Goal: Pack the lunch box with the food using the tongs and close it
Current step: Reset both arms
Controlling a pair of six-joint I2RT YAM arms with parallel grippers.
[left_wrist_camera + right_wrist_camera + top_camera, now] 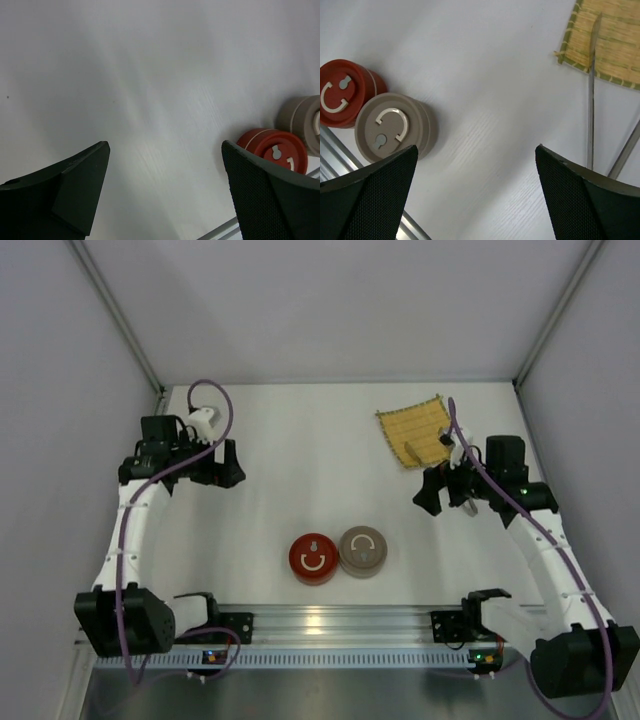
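Looking down on a white table closed in by pale walls, with an aluminium rail along its near edge where my two arms are bolted. My left arm reaches up the left side and my right arm up the right side, each trailing a purple cable.

My left claw hangs over bare table at the far left. In its wrist view the two dark fingers are spread wide with nothing between them. My right claw sits at the right, just near of a yellow woven mat in the far right corner. Its fingers are also spread wide and hold nothing.

The lunch box stands at the near middle, close to the rail, as two round lidded parts touching side by side: a red round container on the left and a taupe round container on the right. Both lids are on, each marked with a white curve and a dot.

The tongs lie beside my right claw, one thin grey arm resting across the mat's edge and the rest on the table.

A small tan lump sits at the mat's near edge, too small to make out.
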